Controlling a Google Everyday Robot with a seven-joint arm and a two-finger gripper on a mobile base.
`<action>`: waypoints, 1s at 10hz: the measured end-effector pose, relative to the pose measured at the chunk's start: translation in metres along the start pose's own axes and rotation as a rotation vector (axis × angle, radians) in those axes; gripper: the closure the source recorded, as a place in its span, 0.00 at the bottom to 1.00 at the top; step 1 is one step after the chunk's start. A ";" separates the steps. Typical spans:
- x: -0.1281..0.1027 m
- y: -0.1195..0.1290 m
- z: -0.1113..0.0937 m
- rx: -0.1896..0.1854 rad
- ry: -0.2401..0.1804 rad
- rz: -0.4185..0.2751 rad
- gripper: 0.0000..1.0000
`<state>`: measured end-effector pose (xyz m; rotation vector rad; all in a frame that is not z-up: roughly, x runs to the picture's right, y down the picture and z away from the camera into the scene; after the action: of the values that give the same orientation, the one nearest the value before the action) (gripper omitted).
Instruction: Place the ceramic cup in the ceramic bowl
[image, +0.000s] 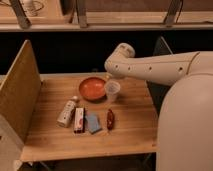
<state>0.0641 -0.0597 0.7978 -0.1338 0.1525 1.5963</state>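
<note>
The ceramic cup (112, 90), a small pale tumbler, stands upright on the wooden table (60, 140), right beside the ceramic bowl (92, 88). The bowl is round, shallow and orange-red, and nothing shows inside it. My white arm (155, 67) reaches in from the right, with its wrist above the table's far edge. The gripper (107, 76) hangs down from the wrist, just behind the cup and the bowl's right rim. It does not appear to hold anything.
A white bottle with a cap (67, 112), a red-and-white packet (79, 119), a blue packet (92, 122) and a small dark-red oblong object (110, 119) lie in front of the bowl. A tan panel (19, 92) walls the table's left side. A dark panel walls the right side.
</note>
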 end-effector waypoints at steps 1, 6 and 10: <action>0.008 -0.011 0.011 0.013 0.029 0.026 0.48; 0.026 -0.039 0.058 0.043 0.125 0.109 0.48; 0.042 -0.024 0.096 0.001 0.208 0.134 0.49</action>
<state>0.0881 -0.0001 0.8846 -0.2943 0.3293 1.7139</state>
